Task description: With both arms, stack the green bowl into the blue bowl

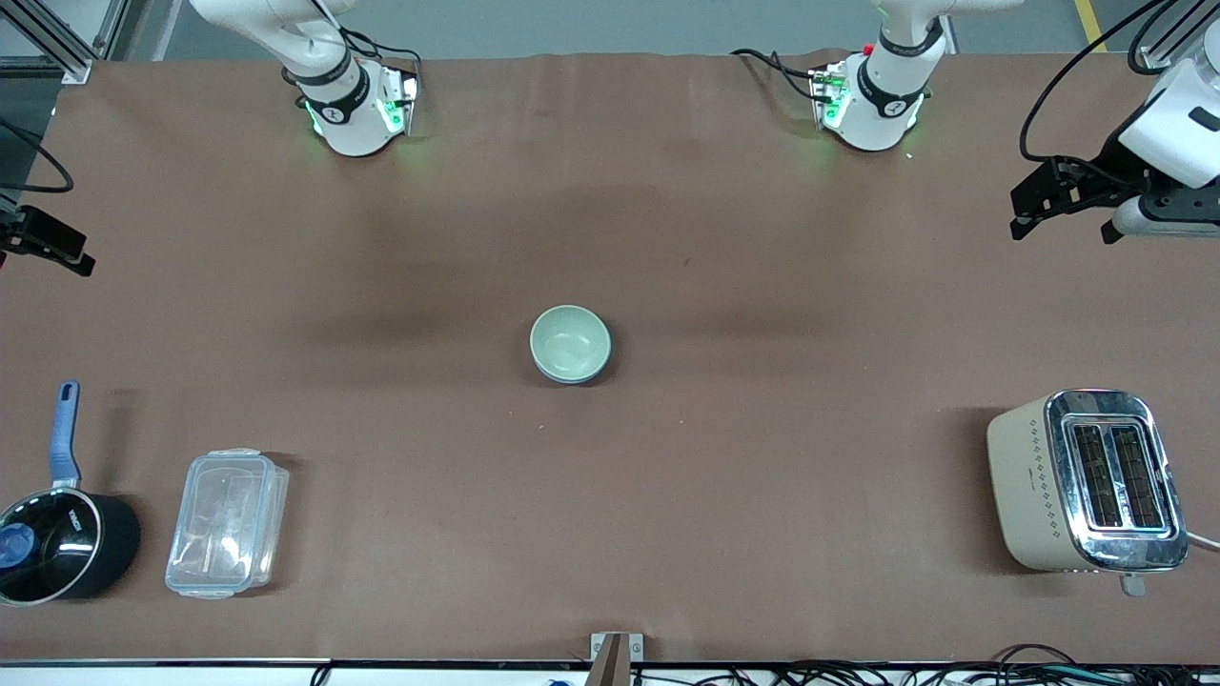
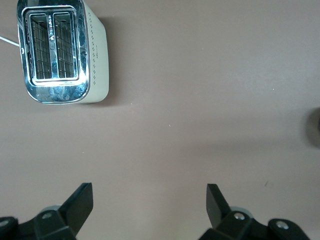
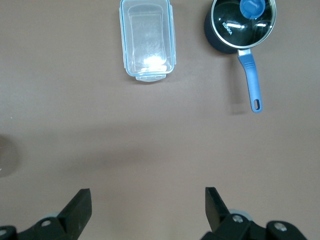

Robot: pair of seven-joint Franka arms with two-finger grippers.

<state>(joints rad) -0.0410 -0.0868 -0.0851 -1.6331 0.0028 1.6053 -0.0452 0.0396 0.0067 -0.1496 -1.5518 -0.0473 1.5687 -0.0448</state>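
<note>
The green bowl (image 1: 569, 341) sits in the middle of the table, nested inside the blue bowl (image 1: 583, 376), of which only a thin darker rim shows below it. My left gripper (image 1: 1027, 217) is open and empty, up over the left arm's end of the table. In the left wrist view (image 2: 150, 200) it has bare table under it. My right gripper (image 1: 67, 252) is open and empty over the right arm's end of the table. In the right wrist view (image 3: 148, 202) it is over bare table too. Neither gripper is near the bowls.
A cream and chrome toaster (image 1: 1087, 481) (image 2: 60, 52) stands near the front camera at the left arm's end. A clear plastic lidded box (image 1: 227, 522) (image 3: 147, 40) and a black saucepan with a blue handle (image 1: 52, 534) (image 3: 240, 25) lie at the right arm's end.
</note>
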